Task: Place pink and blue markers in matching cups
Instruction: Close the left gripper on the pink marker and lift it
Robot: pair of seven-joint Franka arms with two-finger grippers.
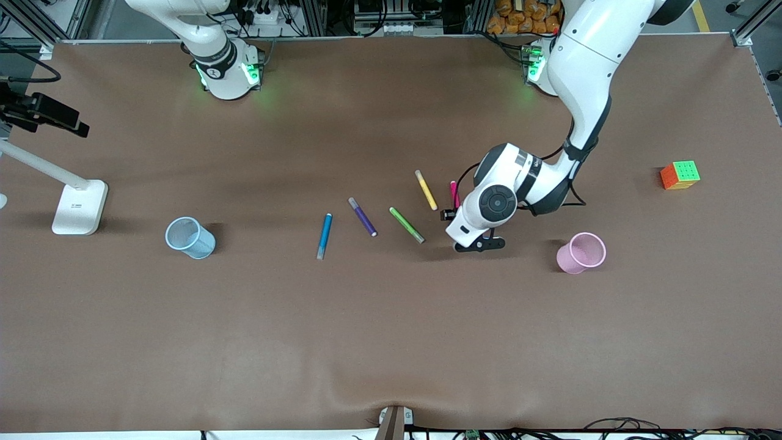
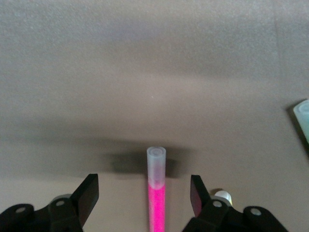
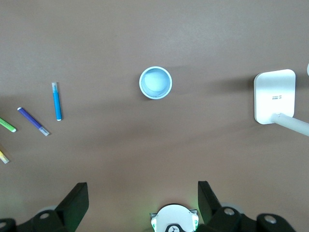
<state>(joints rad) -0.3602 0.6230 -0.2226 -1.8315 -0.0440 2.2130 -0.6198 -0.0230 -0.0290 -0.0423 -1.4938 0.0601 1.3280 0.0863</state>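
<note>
A: Count?
B: Five markers, two cups, one cube.
A: Pink marker?
B: Magenta, pale cap, flat on the table, between the spread fingers of the left gripper, untouched; the arm hides its capped end from the front.
A: Others?
B: Blue marker lies between the blue cup and the pink cup. Right gripper spread, waiting high.

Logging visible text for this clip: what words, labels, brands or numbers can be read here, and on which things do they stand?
No text can be read.
White lamp base: a small dark printed mark, too small to read.
Right arm's base: a small dark mark on its collar, unreadable.
Pink marker, blue marker, pink cup, blue cup, colour cube: no lettering seen.
</note>
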